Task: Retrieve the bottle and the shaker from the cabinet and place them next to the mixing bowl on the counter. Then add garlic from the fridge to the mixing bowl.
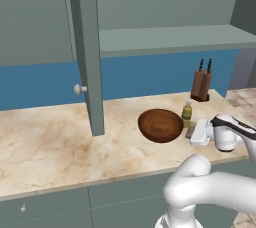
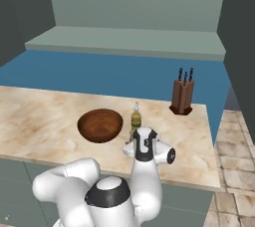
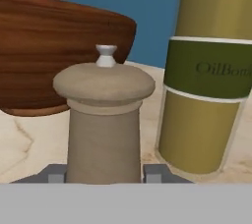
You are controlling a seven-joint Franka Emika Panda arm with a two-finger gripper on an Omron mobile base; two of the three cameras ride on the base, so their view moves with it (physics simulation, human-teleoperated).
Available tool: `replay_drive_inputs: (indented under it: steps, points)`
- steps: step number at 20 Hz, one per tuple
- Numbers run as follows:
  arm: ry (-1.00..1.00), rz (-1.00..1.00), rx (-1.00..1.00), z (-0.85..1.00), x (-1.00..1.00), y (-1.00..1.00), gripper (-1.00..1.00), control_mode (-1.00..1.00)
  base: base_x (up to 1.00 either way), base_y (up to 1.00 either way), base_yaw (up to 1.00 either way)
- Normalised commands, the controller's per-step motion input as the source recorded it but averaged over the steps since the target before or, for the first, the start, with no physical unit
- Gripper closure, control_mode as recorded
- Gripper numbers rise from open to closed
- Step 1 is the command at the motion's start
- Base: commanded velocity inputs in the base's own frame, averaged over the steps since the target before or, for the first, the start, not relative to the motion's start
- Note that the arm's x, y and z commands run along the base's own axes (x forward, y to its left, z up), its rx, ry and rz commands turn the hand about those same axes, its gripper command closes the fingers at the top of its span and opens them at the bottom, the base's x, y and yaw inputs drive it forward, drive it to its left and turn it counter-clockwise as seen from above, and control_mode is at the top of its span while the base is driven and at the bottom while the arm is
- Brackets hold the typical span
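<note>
Hand view, one shaker (image 3: 104, 120), one bottle (image 3: 206, 75), one mixing bowl (image 3: 54, 51)

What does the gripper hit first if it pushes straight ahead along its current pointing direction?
The shaker: it stands between the gripper's fingertips already, dead centre in the hand view. Behind it sits the mixing bowl, with the bottle just to the side; depth between them is unclear.

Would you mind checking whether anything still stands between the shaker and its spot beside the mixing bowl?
Nothing visible does. The shaker stands upright on the counter between the tool's fingertips, with the bottle close beside it and the mixing bowl just behind.
</note>
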Motion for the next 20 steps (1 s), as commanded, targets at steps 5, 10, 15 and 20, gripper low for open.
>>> replay_drive_inputs:
  steps: [5,10,15,20]
  points:
    - [-0.15,0.00,0.04,-0.36,-0.01,0.34,1.00,-1.00,0.00,0.00,0.00]
    - [-0.19,0.00,0.08,-0.31,-0.04,0.09,1.00,-1.00,0.00,0.00,0.00]
    - [-0.14,0.00,0.09,-0.33,-0.10,0.25,-1.00,-1.00,0.00,0.00,0.00]
    - [0.14,0.00,0.01,-0.14,-0.19,0.12,-1.00,-1.00,0.00,0.00,0.00]
